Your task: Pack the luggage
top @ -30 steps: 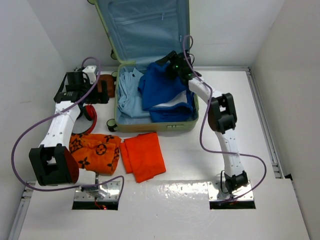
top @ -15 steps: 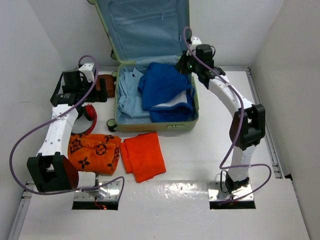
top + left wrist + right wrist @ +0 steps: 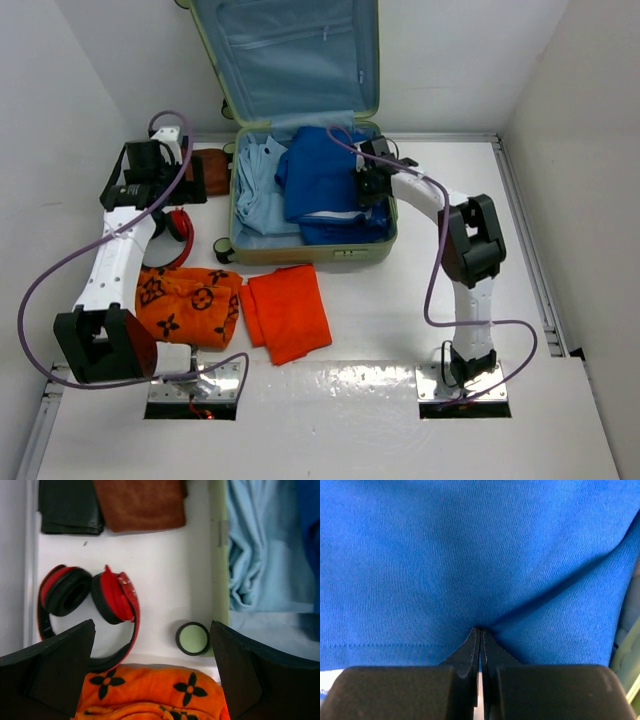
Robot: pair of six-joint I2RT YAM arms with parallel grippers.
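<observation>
Now shut right jaws tuck the blue shirt (image 3: 325, 180) into the luggage (image 3: 300, 254); they should go to the folded red-orange cloth next.

Pale green hard-shell luggage (image 3: 312, 256) lies open at the far middle of the white desk (image 3: 560, 300). Its lid (image 3: 285, 60) stands upright against the back wall, showing a light blue fabric lining with a zipped pocket. The ribbed lower half rests flat, with small black wheels (image 3: 223, 248) on its left side. It holds a light blue garment (image 3: 255, 195) at left and a dark blue garment (image 3: 320, 175) at right.
</observation>
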